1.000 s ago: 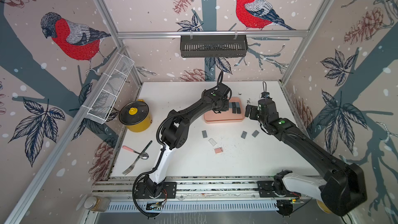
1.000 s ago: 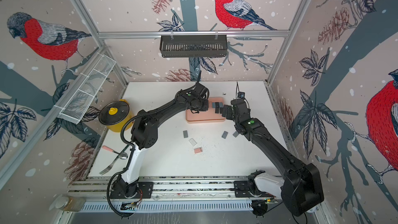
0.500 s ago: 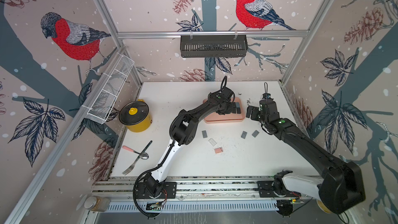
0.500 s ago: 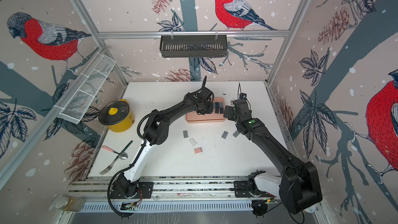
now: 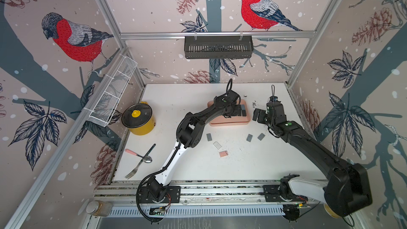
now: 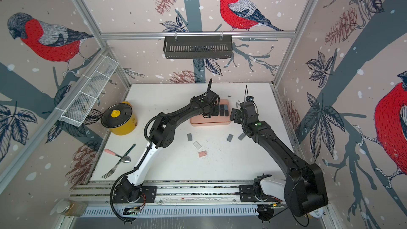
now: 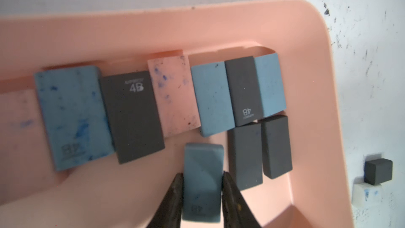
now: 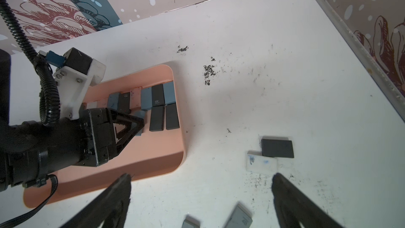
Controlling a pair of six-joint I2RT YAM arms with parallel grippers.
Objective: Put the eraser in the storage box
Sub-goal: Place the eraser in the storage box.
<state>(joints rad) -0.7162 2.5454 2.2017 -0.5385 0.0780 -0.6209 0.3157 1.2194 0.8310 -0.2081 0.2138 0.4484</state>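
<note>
The eraser (image 7: 202,185), blue-grey with a blurred 4B stamp, is inside the storage box (image 7: 306,84), a shallow pink tray. It is clamped between the two black fingers of the left gripper (image 7: 202,174), which press on its long sides. The bases of the fingers run off the edge of the left wrist view, and it is unclear whether the eraser's far end touches the box floor. Two dark erasers lie just beside it. Beyond it a row of erasers (image 7: 153,101) in blue, dark grey and pink lines the far wall, and the box's other end is cut off. In both top views the left arm's wrist covers the held eraser completely. Much of the box shows there, toward the back of the white table (image 5: 253,168). The right wrist view shows just a pale sliver of the eraser behind a left finger. The right gripper (image 8: 201,176) hangs over bare table just beside the box's right end, its jaws wide apart with nothing between them. Past its fingers a dark eraser (image 8: 277,148) touches a corner of a white eraser (image 8: 260,164), a pair the top views do not show clearly. Two more erasers are cut off at that view's edge. A top view shows five loose erasers (image 5: 217,145) scattered in front of the box.
</note>
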